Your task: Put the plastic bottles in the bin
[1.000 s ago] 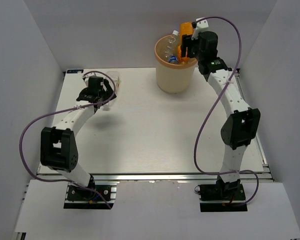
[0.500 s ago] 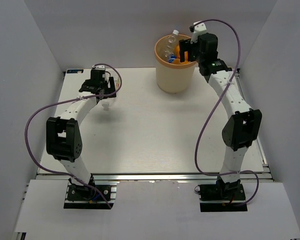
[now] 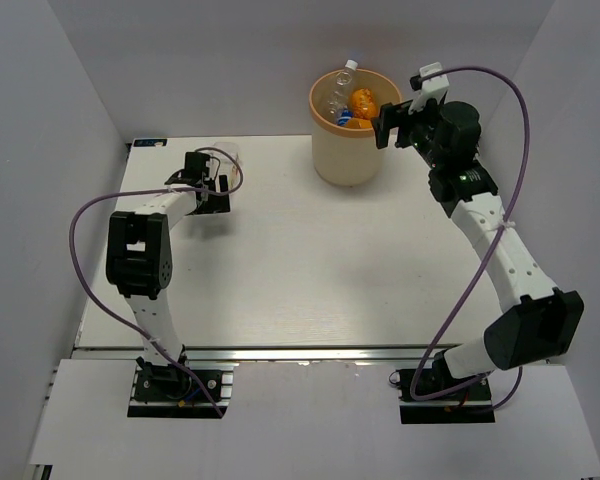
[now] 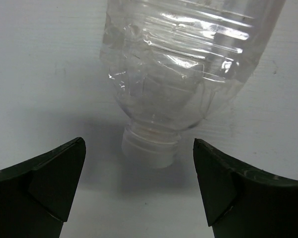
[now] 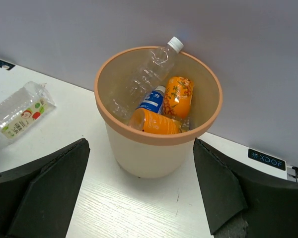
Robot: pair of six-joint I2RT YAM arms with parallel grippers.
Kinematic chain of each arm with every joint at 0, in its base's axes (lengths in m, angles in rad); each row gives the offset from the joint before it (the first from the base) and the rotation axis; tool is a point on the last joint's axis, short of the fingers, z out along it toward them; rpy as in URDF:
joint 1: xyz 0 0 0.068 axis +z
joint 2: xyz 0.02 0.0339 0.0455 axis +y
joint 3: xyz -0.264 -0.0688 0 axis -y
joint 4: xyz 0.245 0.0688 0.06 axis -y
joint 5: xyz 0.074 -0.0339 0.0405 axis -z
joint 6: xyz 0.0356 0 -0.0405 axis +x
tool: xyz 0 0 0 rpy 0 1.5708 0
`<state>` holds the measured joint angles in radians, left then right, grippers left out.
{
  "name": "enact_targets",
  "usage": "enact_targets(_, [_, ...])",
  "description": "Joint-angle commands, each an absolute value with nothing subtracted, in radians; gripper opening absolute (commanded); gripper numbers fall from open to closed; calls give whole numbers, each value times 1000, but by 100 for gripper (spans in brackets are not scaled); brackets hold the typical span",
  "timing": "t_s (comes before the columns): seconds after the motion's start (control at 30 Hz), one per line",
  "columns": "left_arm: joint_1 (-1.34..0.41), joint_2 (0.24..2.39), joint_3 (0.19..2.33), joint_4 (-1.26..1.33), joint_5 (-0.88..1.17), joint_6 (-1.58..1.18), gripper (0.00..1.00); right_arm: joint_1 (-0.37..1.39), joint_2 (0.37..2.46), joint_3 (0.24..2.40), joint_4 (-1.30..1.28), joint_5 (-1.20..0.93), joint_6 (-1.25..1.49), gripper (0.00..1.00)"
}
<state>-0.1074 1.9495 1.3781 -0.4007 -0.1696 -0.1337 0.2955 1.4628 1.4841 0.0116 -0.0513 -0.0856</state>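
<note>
A clear plastic bottle (image 4: 184,59) lies on the white table at the far left, its neck pointing at my left gripper (image 4: 139,173). That gripper is open, with the bottle's cap just ahead of its fingertips and nothing touching them. From above, the left gripper (image 3: 218,180) sits beside this bottle (image 3: 230,158). The beige bin (image 5: 156,136) holds two orange bottles (image 5: 156,123), a blue-labelled one (image 5: 151,100) and a clear one with a white cap (image 5: 149,74). My right gripper (image 3: 392,122) hangs open and empty just right of the bin (image 3: 325,150).
Grey walls close in the table on the left, back and right. The bin stands near the back wall. The clear bottle (image 5: 20,111) on the table carries a small printed label and lies close to the table's back left corner.
My right gripper opened and dropped an orange bottle into the bin, then pulled back to the right. The left arm lowered its gripper at the clear bottle at the far left.
</note>
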Motion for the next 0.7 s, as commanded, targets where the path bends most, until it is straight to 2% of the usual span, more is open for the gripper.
enact_targets(0.0, [-100, 1950, 1427, -353, -124, -95, 98, 293, 1407, 1434, 112, -34, -92, 89])
enact_targets(0.23, [-100, 2019, 1482, -391, -86, -80, 98, 293, 1345, 1378, 121, -6, -112, 89])
enact_targets(0.33, [-100, 2020, 1480, -387, -68, -75, 93, 293, 1332, 1368, 121, -6, -112, 89])
enact_targets(0.37, [-100, 2019, 1483, -387, -55, -75, 82, 293, 1328, 1364, 121, -6, -110, 89])
enact_targets(0.43, [-100, 2025, 1489, -400, -51, -77, 73, 293, 1313, 1356, 121, -6, -112, 89])
enact_targets(0.47, [-100, 2026, 1496, -403, -46, -77, 64, 293, 1304, 1350, 126, 23, -113, 89])
enact_targets(0.57, [-100, 2028, 1494, -403, -28, -83, 48, 295, 1247, 1293, 169, 29, -107, 89])
enact_targets(0.6, [-100, 2028, 1497, -403, -28, -97, 37, 293, 1232, 1258, 182, 31, -106, 89])
enact_targets(0.67, [-100, 2033, 1509, -416, -26, -103, 29, 293, 1190, 1236, 202, 31, -103, 89])
